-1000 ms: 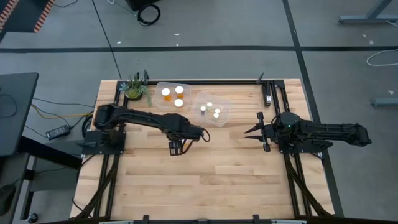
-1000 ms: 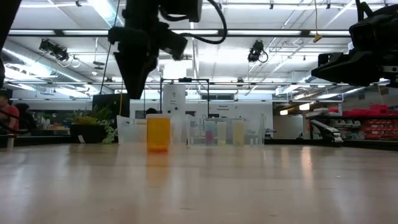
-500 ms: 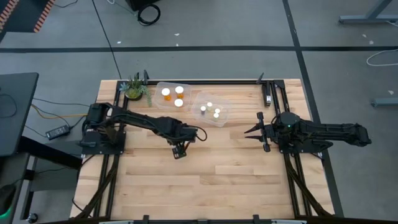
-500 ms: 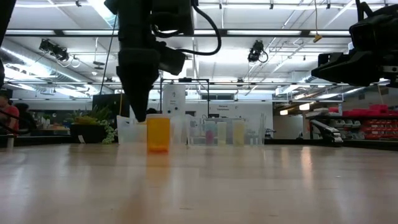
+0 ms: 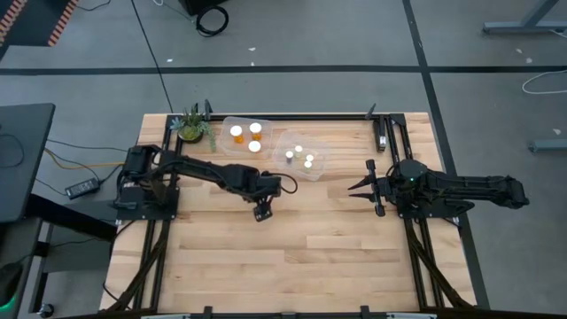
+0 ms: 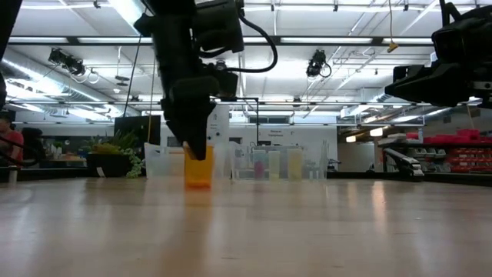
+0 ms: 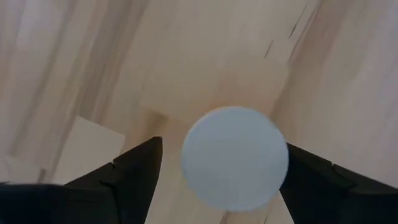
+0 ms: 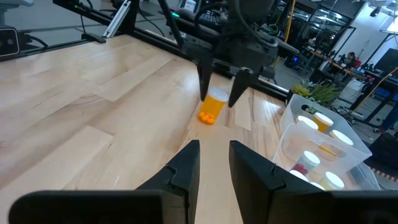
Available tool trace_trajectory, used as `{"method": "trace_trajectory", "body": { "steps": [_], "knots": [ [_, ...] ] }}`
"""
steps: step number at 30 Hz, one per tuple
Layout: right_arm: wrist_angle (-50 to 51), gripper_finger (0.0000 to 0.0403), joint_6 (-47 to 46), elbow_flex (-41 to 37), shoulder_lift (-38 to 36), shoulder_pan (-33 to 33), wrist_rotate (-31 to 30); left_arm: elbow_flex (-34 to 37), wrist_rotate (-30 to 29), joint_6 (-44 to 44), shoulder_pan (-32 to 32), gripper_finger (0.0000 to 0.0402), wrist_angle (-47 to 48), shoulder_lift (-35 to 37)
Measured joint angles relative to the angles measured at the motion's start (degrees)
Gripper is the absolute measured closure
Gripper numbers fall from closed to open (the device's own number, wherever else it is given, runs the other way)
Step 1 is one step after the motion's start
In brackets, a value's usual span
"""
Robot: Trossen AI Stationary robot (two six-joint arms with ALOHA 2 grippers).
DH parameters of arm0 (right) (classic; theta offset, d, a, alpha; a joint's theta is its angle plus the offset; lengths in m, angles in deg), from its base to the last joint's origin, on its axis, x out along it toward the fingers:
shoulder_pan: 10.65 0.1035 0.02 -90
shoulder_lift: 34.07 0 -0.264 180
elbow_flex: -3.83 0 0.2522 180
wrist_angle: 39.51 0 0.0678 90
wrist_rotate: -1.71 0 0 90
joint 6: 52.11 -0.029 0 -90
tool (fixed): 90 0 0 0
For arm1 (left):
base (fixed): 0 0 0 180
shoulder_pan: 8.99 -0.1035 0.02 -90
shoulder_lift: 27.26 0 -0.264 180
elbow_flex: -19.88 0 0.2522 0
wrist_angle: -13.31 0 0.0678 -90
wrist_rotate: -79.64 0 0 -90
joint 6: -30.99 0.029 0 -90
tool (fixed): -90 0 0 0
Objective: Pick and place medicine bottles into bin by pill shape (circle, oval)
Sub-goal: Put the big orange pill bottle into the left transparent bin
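One orange bottle with a white cap [image 7: 235, 157] stands upright on the table; it also shows in the low view [image 6: 198, 173] and the right wrist view [image 8: 212, 107]. My left gripper [image 7: 224, 148] is open above it, pointing down, one finger on each side of the cap; it also shows in the high view [image 5: 263, 213], where it hides the bottle. My right gripper [image 5: 359, 188] is open and empty at the table's right side. Three bigger bottles stand in one clear bin [image 5: 228, 124], several small ones in another [image 5: 317, 164].
The two clear bins stand at the far middle of the table, a potted plant [image 5: 192, 126] to their left. Bare wood lies toward the near edge. A black frame [image 5: 381, 133] runs along the far right.
My left gripper has gone down and a little toward the table's right edge, from beside the bottle to over it, so its open fingers now stand on either side of the cap. The bottle has stayed in place.
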Motion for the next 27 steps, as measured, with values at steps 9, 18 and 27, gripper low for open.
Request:
{"method": "trace_trajectory", "body": {
  "steps": [9, 18, 27],
  "knots": [
    [0.0, 0.031, 0.0, 0.0, 0.0, 0.0, 0.0, 0.0, 0.0, 0.3, -0.7, 0.0138, -2.1, 0.0],
    [0.0, 0.031, 0.0, 0.0, 0.0, 0.0, 0.0, -0.3, 0.0, 2.7, -1.1, 0.0187, -0.3, 0.0],
    [0.0, 0.031, 0.0, 0.0, 0.0, 0.0, 0.0, -4.8, 0.0, 8.3, -4.5, 0.0165, 6.7, 0.1]
  ]
}}
